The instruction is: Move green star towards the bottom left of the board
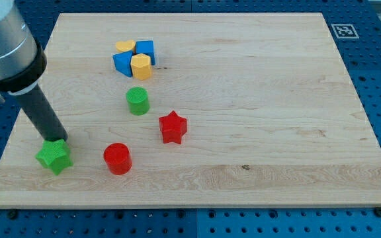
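The green star [53,157] lies near the board's bottom left corner. My tip [58,139] is at the star's top edge, touching or nearly touching it; the dark rod slants up to the view's top left. A red cylinder [118,158] stands to the star's right. A red star [172,127] lies further right. A green cylinder [137,101] stands above them.
A cluster near the top holds a yellow heart [126,47], two blue blocks [145,49] [121,64] and a yellow hexagonal block [141,67]. The wooden board [263,106] rests on a blue pegboard; its left edge [5,155] is close to the green star.
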Robot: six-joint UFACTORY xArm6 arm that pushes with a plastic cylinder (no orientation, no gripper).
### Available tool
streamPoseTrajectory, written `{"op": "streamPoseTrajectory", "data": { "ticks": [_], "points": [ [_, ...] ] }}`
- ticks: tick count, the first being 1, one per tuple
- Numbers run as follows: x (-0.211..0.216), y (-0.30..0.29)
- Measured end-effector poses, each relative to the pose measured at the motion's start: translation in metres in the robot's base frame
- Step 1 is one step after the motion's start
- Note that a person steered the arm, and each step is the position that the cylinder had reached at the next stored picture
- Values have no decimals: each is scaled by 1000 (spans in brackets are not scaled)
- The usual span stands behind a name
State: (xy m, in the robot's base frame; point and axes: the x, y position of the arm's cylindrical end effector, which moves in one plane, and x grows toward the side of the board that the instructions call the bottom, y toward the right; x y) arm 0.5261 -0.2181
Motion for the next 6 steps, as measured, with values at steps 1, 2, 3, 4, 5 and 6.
{"op": "streamPoseTrajectory", "data": {
  "ticks": [1,2,3,4,5,6],
  "points": [
    [8,0],
    [9,0],
    [6,0],
    [6,0],
    [1,0],
    [-9,0]
  ]
}}
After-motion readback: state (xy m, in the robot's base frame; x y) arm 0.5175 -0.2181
